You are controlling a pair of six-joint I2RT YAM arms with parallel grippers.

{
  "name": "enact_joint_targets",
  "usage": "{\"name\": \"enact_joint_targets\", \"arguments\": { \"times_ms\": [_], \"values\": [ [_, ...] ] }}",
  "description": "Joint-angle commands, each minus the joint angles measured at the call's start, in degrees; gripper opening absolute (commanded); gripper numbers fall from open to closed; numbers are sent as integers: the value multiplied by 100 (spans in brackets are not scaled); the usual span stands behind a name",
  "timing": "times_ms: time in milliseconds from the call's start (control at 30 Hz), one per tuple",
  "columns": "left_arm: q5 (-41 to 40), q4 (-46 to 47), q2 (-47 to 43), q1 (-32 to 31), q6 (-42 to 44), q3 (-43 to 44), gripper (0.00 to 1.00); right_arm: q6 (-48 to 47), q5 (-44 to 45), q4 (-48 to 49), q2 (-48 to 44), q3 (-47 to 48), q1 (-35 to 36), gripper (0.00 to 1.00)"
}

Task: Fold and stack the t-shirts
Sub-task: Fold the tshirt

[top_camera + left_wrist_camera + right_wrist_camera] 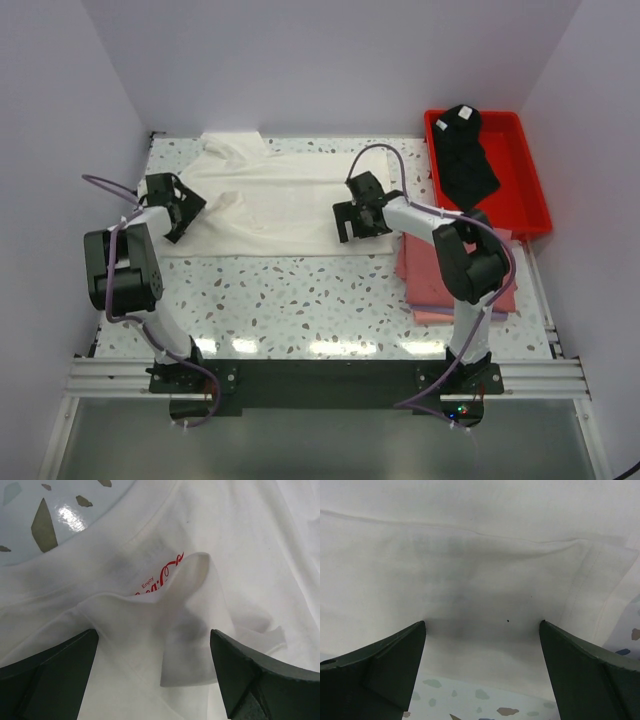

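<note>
Two arms reach from their bases at the near edge of the table [300,300] toward opposite ends of the white t-shirt [290,200], which lies in a wide band across the far half of the table.

The left arm folds up at the elbow and bends back over the shirt's left end. The left gripper [175,205] stands spread wide there. In its wrist view the two fingers [55,675] are well apart, and a rumpled peak of white cloth [240,555] stands up between them without being pinched. A bit of red print [160,580] shows under that fold (the word "Enjoy" can be read).

The right arm has its elbow above the pink folded t-shirts [425,285], and its forearm stretches left to the white shirt's right end. The right gripper [358,215] is also fully spread and holds nothing. Its wrist view shows flat white cloth [470,555] and a hemmed edge between and beyond the fingers [385,670]; whether the tips touch the cloth I cannot tell.

The pink t-shirts lie stacked at the table's right side. The black t-shirt [465,160] sits crumpled in the red tray [525,180] at the far right.
</note>
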Motion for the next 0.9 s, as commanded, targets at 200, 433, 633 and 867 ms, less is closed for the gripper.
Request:
{"name": "enact_joint_targets", "arguments": {
  "times_ms": [200, 433, 633, 867],
  "values": [
    [-791, -201, -1327, 220, -236, -1752, 100, 530, -308, 315, -947, -1403, 236, 99],
    [-1672, -1413, -3109, 282, -623, -2422, 100, 864, -220, 105, -2115, -2589, 711, 99],
    [-1180, -1870, -4114, 291, -676, -2037, 100, 522, -141, -88, -2476, -2310, 755, 99],
    [51, -1862, -4045, -312, -473, -1833, 100, 179, -474, -72, -2802, -2045, 755, 99]
  ]
}}
